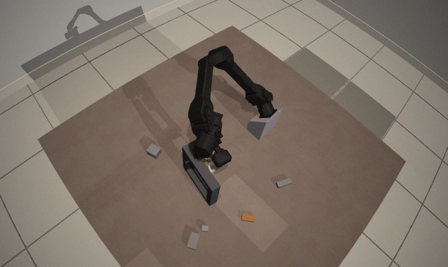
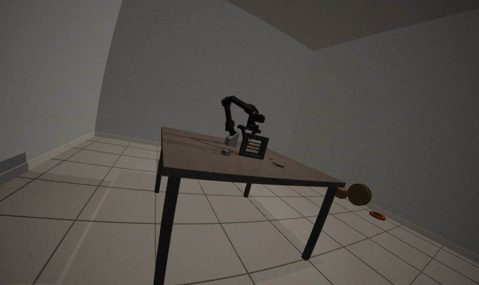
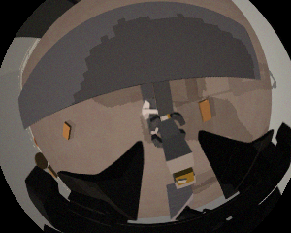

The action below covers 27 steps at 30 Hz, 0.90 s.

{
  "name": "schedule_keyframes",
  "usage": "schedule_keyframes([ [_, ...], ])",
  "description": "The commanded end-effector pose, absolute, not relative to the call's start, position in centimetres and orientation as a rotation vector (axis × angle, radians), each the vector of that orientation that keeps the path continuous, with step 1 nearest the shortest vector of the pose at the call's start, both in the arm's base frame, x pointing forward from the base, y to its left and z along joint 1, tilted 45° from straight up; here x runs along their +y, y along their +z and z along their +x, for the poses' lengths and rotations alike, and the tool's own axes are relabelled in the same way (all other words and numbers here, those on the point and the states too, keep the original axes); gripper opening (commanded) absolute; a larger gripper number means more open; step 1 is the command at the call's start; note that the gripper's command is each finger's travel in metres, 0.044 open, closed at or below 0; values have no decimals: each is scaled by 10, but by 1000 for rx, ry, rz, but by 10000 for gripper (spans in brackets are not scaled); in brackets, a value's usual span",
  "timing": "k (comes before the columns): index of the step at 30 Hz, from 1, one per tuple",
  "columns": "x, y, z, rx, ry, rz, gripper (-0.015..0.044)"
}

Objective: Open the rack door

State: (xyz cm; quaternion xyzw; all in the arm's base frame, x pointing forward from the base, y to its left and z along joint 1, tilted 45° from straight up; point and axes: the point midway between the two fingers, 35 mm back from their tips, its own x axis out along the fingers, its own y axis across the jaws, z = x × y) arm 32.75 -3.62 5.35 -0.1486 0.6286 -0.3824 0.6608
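Observation:
The dark grey rack frame [image 1: 213, 185] [image 2: 265, 148] stands upright on the table [image 1: 319, 148] [image 2: 192, 155]; its top fills the upper wrist view. My gripper [image 2: 251, 130] [image 3: 172, 140] is open above the frame's arm-base side. A dark upright bar with a pale and gold end, seemingly the door handle [image 3: 184, 177], shows between the spread fingers in the wrist view, not squeezed. A narrow dark strip, perhaps the door edge-on [image 3: 163, 97], runs out from the frame. The door's exact angle and any finger contact cannot be told; the arm hides much in the top view.
A pale part [image 1: 210, 168] [image 3: 147, 110] shows beside the frame. A grey block [image 1: 154, 151] [image 2: 226, 152] lies beyond one end of the frame. An orange block [image 1: 248, 217] [image 3: 66, 131] and several grey blocks lie around. Another orange block [image 3: 205, 111] lies on the other side.

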Motion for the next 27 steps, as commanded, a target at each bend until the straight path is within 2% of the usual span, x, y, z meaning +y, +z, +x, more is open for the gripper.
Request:
schedule_keyframes([
  [1, -36, 54, 327, 1520, -710, -501, 286],
  [27, -36, 53, 327, 1839, 386, -1431, 286],
])
